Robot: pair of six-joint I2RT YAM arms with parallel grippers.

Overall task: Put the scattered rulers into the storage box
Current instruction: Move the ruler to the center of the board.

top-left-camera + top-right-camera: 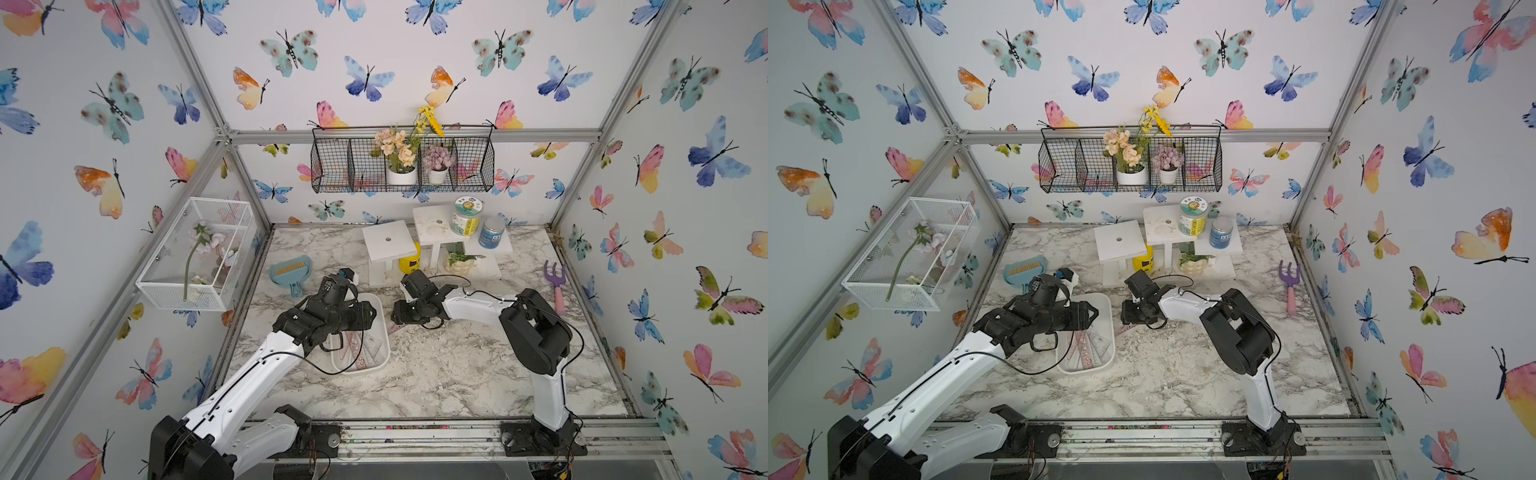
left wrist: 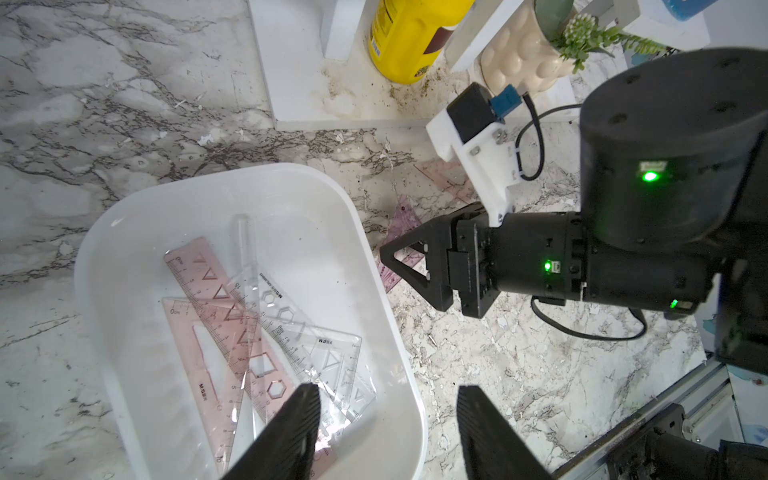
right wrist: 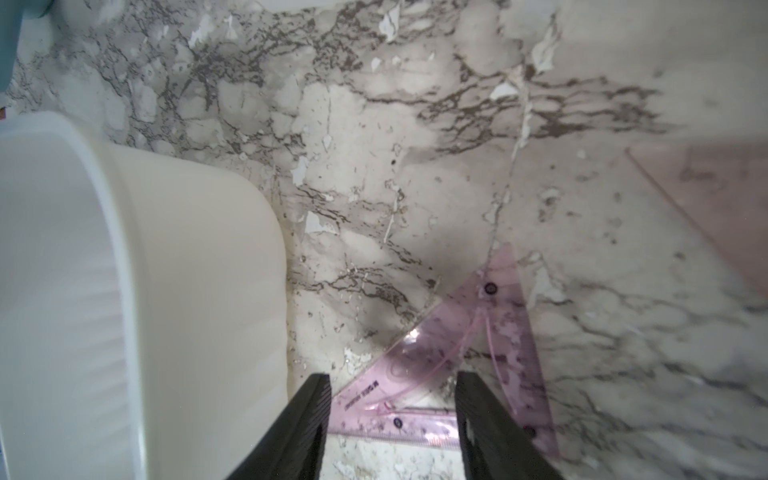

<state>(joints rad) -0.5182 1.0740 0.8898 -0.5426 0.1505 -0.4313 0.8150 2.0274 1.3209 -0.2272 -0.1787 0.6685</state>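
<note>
Marble tabletop [image 1: 436, 374], both top views: the storage box [image 1: 387, 349] holds several rulers [image 1: 365, 351]. Both arms crowd around it and hide most of what lies beside it.
Left wrist view: the left gripper [image 2: 388, 390] hangs over the box's rim, jaws apart and empty. The overlapping rulers show clearly inside. A purple set square [image 2: 401, 220] and a pink set square [image 2: 444, 174] lie outside on the marble.
Right wrist view: the right gripper [image 3: 392, 378] straddles the purple set square's corner, jaws apart and not gripping. Only this view shows that clearly.
Progress: mostly done, I judge; two pieces remain outside.
</note>
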